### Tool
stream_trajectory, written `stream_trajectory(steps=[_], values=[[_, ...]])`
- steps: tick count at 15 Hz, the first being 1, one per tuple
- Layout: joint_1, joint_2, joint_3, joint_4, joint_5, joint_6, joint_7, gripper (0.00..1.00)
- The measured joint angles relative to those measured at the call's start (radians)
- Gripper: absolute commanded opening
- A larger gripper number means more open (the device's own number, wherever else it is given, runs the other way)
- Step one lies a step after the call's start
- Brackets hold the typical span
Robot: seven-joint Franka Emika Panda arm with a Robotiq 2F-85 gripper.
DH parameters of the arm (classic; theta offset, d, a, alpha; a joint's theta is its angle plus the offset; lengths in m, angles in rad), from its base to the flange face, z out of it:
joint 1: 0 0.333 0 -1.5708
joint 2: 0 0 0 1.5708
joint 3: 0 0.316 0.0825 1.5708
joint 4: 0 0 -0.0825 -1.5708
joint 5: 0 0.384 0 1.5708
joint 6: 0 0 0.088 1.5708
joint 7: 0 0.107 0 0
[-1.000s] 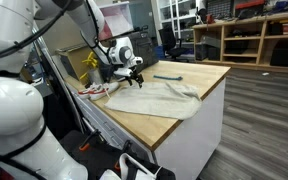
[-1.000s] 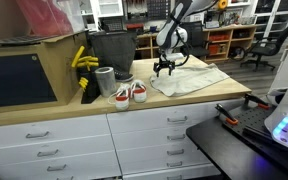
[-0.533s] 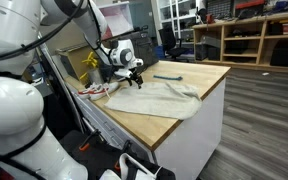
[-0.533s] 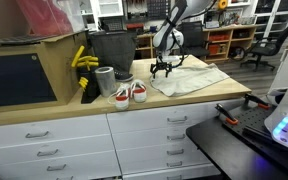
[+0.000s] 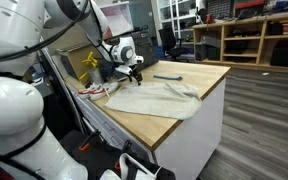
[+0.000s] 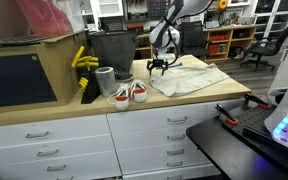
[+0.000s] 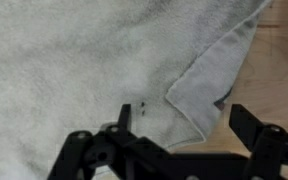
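Wooden counter (image 5: 206,78), with a grey cloth (image 5: 156,100) spread flat on it. Gripper (image 5: 134,76) hangs just above the cloth's folded edge, on the side toward the shoes (image 6: 130,93). Fingers spread wide, nothing held. Approach stage, by the look; a grasp calls for lowering onto the fold. No legible writing.

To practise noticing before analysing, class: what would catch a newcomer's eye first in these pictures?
The open gripper hovers over one end of a pale towel spread on the wooden counter. In the wrist view, a folded-over towel edge lies below the spread fingers. A pair of white and red sneakers sits at the counter's front edge, beside the towel.
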Motion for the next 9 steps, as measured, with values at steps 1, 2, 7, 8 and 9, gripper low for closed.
stream_trajectory(steps=[1, 2, 7, 8, 9], values=[[0.0, 0.0, 0.001, 0.007, 0.0, -0.003, 0.0, 1.0], [0.0, 0.0, 0.003, 0.012, 0.0, -0.009, 0.0, 1.0], [0.0, 0.009, 0.005, 0.026, 0.0, -0.072, 0.0, 1.0], [0.0, 0.014, 0.005, 0.028, 0.0, -0.081, 0.0, 1.0], [0.0, 0.02, 0.005, 0.03, 0.001, -0.088, 0.0, 1.0]])
